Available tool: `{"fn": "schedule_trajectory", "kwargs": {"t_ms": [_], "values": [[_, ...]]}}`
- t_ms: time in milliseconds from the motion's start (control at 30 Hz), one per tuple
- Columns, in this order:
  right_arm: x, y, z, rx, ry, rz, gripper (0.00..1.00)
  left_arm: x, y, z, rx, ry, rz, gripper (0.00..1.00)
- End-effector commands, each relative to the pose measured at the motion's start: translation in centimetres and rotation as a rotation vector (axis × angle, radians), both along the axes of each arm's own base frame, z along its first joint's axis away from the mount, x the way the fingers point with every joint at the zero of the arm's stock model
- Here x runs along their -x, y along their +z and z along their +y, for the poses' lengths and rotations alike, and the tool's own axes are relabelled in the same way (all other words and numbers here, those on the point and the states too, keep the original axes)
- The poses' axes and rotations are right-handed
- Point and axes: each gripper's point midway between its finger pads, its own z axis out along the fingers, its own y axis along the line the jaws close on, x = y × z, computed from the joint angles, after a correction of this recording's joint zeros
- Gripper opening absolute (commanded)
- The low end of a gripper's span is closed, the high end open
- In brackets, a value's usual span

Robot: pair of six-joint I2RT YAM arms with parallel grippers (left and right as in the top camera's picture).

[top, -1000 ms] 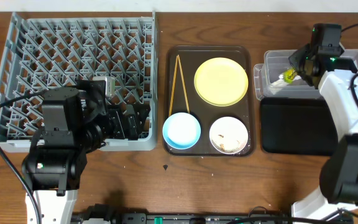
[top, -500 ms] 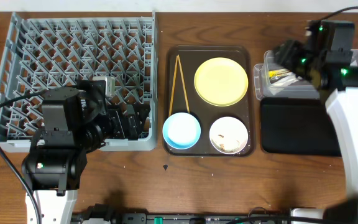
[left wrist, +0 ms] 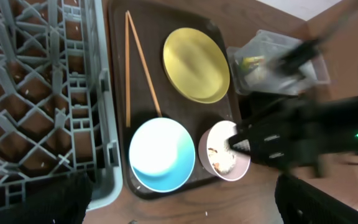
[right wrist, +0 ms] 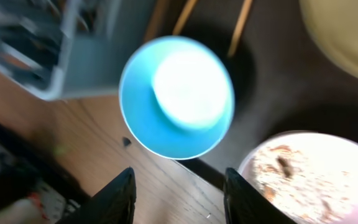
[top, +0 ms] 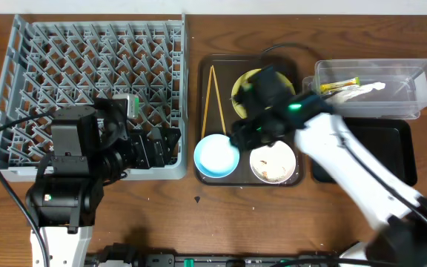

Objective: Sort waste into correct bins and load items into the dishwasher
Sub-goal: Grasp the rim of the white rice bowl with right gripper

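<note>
- Dish rack [top: 95, 89] at 9 o'clock of serving tray [top: 226, 78]
- On it: chopsticks [top: 213, 100] at 10, plate [left wrist: 196, 64] at 1, empty bowl [top: 215, 157] at 7, bowl of scraps [top: 274, 165] at 5
- Tub [top: 406, 74] at 2, shallow tray [top: 395, 148] at 4

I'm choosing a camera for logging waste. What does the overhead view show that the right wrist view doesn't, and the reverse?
Only overhead: the clear tub holding the wrappers, the black tray and the whole dish rack. Only right wrist: that the right gripper is open and empty. Both: the light-blue bowl, the white bowl with food scraps, and part of the yellow plate.
</note>
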Motion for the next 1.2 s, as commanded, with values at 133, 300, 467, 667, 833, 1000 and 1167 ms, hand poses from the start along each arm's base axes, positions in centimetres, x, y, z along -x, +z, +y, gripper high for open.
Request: {"fn": "schedule_trajectory", "kwargs": {"t_ms": [133, 300, 467, 667, 833, 1000, 1167], "values": [[-0.1, -8.6, 0.1, 0.253, 0.007, 0.066, 0.41, 0.6, 1.7, 0.7, -0.019, 0.038, -0.061, 0.95], [-0.3, -9.5, 0.4, 0.246, 0.01, 0.076, 0.4, 1.1, 1.1, 4.2, -0.165, 0.201, -0.062, 0.95], [-0.5, -8.8, 0.5, 0.235, 0.019, 0.053, 0.41, 2.0, 1.1, 7.9, -0.263, 0.412, -0.04, 0.95], [-1.8, -8.4, -0.5, 0.232, -0.014, 0.031, 0.44, 2.4, 1.6, 6.8, -0.213, 0.364, -0.059, 0.95], [-2.2, -8.4, -0.5, 0.227, -0.021, 0.021, 0.42, 2.7, 1.2, 6.8, -0.217, 0.362, -0.04, 0.95], [-2.4, -8.4, -0.3, 0.221, -0.021, 0.012, 0.41, 2.7, 1.1, 6.8, -0.218, 0.361, -0.035, 0.95], [-2.5, -8.3, 0.3, 0.209, -0.012, -0.005, 0.4, 2.9, 1.0, 6.8, -0.219, 0.36, -0.028, 0.95]]}}
